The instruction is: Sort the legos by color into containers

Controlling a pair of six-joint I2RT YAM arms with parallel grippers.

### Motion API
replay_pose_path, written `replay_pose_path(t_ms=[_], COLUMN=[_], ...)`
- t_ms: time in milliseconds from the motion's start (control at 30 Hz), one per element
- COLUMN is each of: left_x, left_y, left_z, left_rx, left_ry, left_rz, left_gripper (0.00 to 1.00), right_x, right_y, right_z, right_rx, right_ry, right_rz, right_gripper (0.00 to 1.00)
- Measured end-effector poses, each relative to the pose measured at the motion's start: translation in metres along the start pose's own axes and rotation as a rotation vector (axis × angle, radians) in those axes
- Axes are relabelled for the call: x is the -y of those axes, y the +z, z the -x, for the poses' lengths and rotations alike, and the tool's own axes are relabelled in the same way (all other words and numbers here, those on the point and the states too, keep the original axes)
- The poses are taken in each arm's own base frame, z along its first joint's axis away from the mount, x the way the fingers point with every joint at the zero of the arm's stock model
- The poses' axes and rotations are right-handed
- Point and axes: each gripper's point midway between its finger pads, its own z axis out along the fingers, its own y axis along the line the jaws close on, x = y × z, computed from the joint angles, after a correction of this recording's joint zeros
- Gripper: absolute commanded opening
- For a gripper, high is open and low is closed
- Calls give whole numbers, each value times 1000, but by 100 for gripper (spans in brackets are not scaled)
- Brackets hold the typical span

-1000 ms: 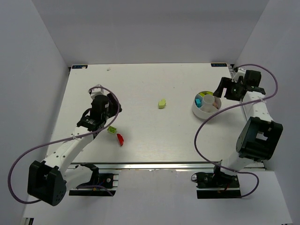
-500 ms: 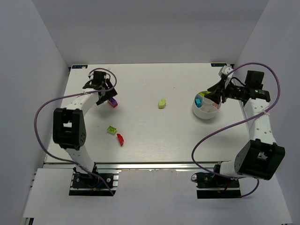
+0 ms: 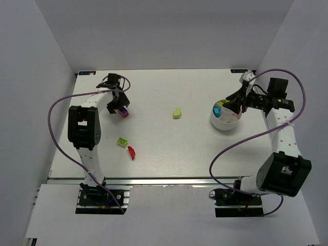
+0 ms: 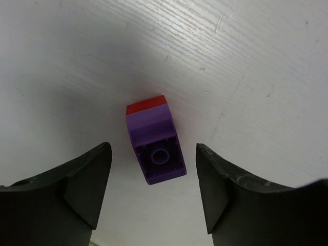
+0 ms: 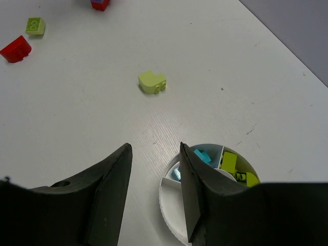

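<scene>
A purple brick with a red end [image 4: 155, 154] lies on the table at the far left [image 3: 123, 111]. My left gripper [image 4: 152, 147] is open and hovers right over it, one finger on each side, not touching; in the top view the left gripper [image 3: 120, 104] is just behind it. My right gripper [image 5: 154, 146] is open and empty above the left rim of the round white divided bowl [image 5: 166, 205], which sits at the right [image 3: 218, 124]. The bowl holds cyan bricks [image 5: 202, 155] and lime bricks [image 5: 229, 162]; one compartment shows white.
A lime brick [image 3: 177, 113] lies mid-table, also in the right wrist view [image 5: 152, 82]. A small lime brick [image 3: 122, 142] and a red brick [image 3: 131, 152] lie at the front left. White walls enclose the table on three sides.
The left arm came down at the back left and now sits over the purple brick. The right gripper rose higher over the bowl.
</scene>
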Motion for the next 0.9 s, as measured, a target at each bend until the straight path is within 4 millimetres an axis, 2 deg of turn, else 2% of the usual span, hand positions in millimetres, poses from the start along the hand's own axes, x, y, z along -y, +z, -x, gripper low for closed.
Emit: replay_pose_path(t_ms=[133,233,267,333,367,433,500,567,600,667,700,733,767,833,900], left_x=[-2,-2,-2,0,1,3,4,7,10,19,23,28,33,49,70], left_y=[4,4,4,6,6,5,5,5,4,-1,-6,-14,-25,-53,-89], left_z=[-6,-7,-7,-7,-6,-5,-6,-7,-7,-9,-12,-16,-21,-25,-31], left_rx=[-21,-25,-26,-30,-29,-30,-35,-41,-43,-44,-44,-49,-50,-23,15], left_ry=[-5,-12,-13,-15,-15,-16,-16,-16,-16,-20,-22,-24,-27,-42,-54], left_rz=[13,13,13,11,6,-3,-10,-26,-41,-105,-146,-194,-249,-396,-585], left_gripper=[70,60,51,41,31,20,13,8,2,0,0,0,0,0,0], right_x=[3,4,4,4,4,4,4,3,1,-4,-9,-15,-21,-37,-53], right_y=[0,1,1,1,1,1,1,1,2,5,9,14,19,31,43], right_z=[3,4,5,5,5,5,4,5,5,4,5,6,7,10,14], right_rx=[9,13,13,13,13,13,13,14,13,9,6,4,1,-1,3], right_ry=[6,5,6,7,7,7,7,9,11,22,28,34,46,74,121], right_rz=[-8,-12,-12,-12,-12,-12,-12,-7,-1,16,31,52,73,124,175], right_gripper=[48,48,48,47,47,47,48,54,57,65,68,85,89,89,89])
